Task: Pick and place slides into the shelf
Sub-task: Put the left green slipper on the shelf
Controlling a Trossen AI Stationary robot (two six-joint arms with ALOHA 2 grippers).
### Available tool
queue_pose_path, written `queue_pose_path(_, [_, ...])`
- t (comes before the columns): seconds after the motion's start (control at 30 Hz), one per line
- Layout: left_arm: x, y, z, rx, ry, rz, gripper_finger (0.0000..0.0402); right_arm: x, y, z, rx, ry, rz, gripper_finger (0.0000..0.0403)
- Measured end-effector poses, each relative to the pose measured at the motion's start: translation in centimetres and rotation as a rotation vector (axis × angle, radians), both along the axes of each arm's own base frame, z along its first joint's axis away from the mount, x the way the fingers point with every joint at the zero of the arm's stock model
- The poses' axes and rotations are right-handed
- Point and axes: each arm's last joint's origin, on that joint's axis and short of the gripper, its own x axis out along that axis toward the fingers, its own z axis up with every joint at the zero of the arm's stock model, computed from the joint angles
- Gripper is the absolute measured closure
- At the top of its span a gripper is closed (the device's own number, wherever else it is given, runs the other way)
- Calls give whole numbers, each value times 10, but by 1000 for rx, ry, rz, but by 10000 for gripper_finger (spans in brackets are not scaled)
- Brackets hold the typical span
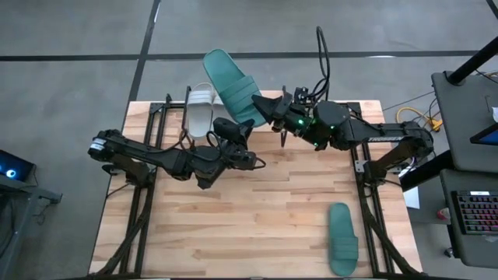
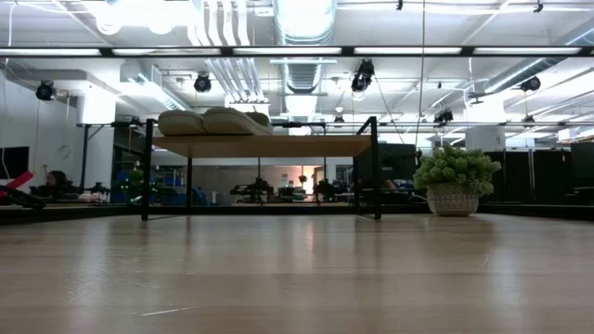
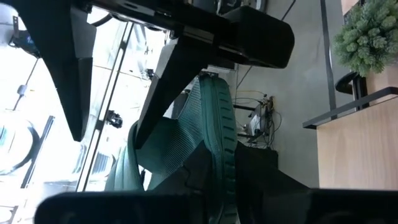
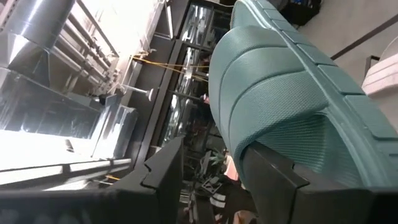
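Gripping one teal slide (image 1: 233, 85), left end effector is clamped on it and right end effector (image 1: 274, 111) is part open at its strap.

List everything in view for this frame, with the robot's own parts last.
pale slides: 2, grey-white, on top of the shelf
shelf: 1, light wood top, black legs, at the table's far edge
raised teal slide: 1, teal, in the air by the shelf
second teal slide: 1, teal, flat on the table near its right side
plant: 1, green, pale pot, on the table, right of the shelf
table: 1, light wood
left end effector: 1, dark, shut on the raised teal slide
right end effector: 1, dark, at that slide's strap
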Motion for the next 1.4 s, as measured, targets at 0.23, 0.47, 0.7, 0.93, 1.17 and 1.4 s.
queue_pose_path(0.23, [-1, 1, 1, -2, -1, 8, 382, 0, 7, -1, -9, 16, 15, 250])
queue_pose_path(0.47, [-1, 1, 1, -7, -7, 20, 382, -1, 23, -3, -27, 45, 63, 250])
queue_pose_path(0.7, [-1, 1, 1, -6, -5, 16, 382, -7, 36, 0, -65, 60, 68, 250])
queue_pose_path(0.93, [-5, -4, -4, -1, 8, -11, 382, -29, 42, 16, -159, 56, 82, 250])
queue_pose_path(1.17, [-21, -15, -21, 18, 55, -137, 382, -49, 44, 30, -256, 61, 78, 250])
queue_pose_path(1.4, [-40, -11, -32, 5, 54, -178, 382, -46, 47, 26, -264, 93, 95, 250])
